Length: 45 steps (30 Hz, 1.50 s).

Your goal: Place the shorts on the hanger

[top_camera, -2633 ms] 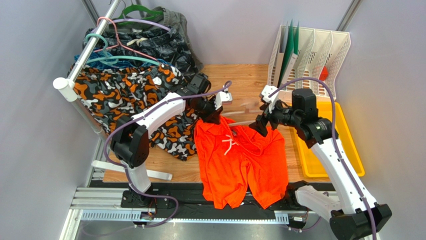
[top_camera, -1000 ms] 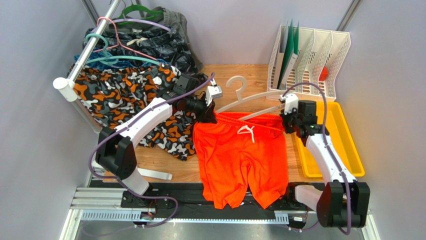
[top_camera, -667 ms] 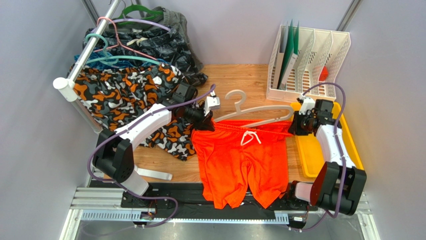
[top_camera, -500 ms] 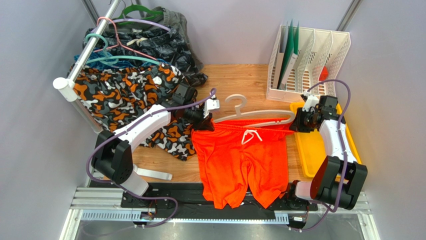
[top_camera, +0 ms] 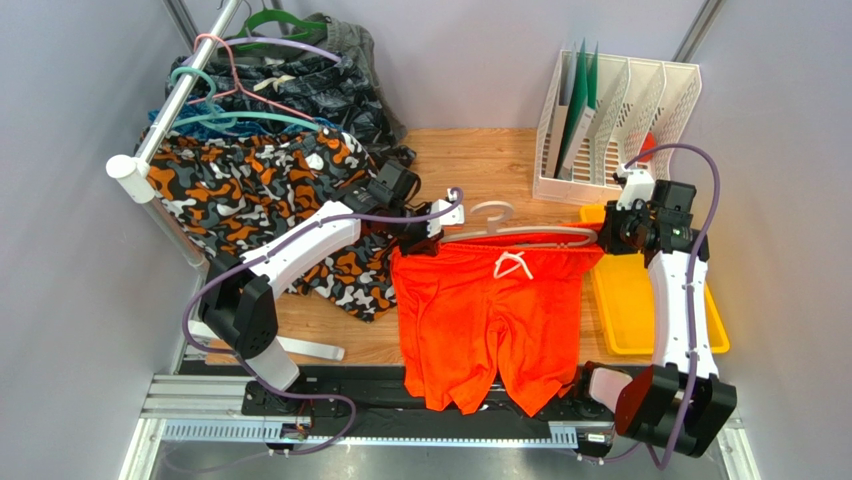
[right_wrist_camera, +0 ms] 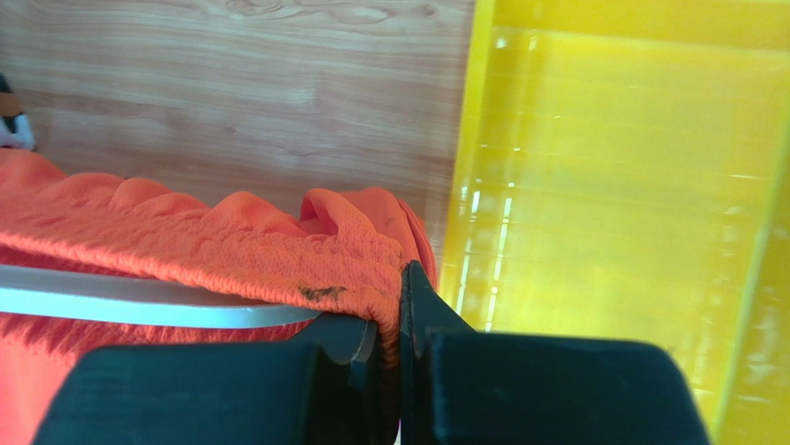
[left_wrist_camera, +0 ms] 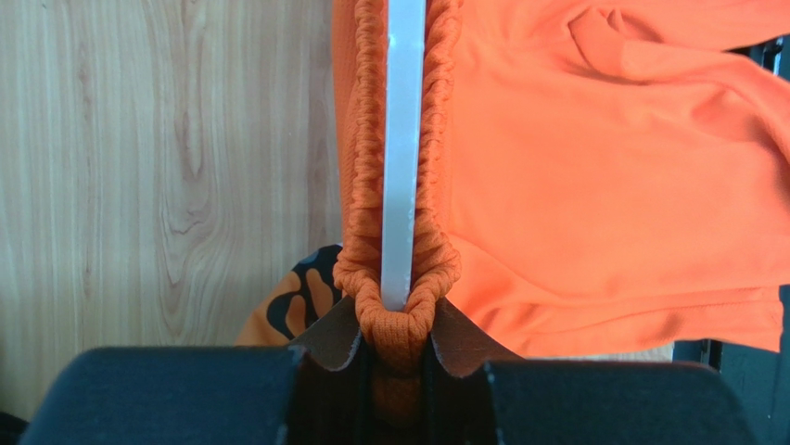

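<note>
Left tool (left_wrist_camera: 397,350) and right tool (right_wrist_camera: 390,336) each clamp one waistband end of the shorts (top_camera: 490,310). This stretches the elastic so the hanger (top_camera: 487,212) sits inside the waist. Legs drape over the counter (top_camera: 480,160) toward the near edge.

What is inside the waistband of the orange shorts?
The hanger has its pale bar inside the shorts waistband; its hook sticks out above. Bar ends are hidden by fabric pinched in the left gripper and right gripper.
</note>
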Each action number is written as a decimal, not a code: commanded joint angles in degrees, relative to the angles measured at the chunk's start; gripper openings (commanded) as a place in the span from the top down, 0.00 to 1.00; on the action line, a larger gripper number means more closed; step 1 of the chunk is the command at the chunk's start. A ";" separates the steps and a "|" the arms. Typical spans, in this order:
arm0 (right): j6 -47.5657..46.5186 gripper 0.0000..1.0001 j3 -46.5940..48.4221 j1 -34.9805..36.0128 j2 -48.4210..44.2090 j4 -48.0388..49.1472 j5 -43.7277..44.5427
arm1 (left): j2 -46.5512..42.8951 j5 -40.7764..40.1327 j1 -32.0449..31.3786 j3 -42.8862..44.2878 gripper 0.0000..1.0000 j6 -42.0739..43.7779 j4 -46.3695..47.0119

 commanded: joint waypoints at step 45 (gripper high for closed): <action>-9.91 0.26 18.57 33.08 -7.08 6.67 -22.92 | -6.72 1.37 -3.56 19.32 1.00 -2.53 -27.59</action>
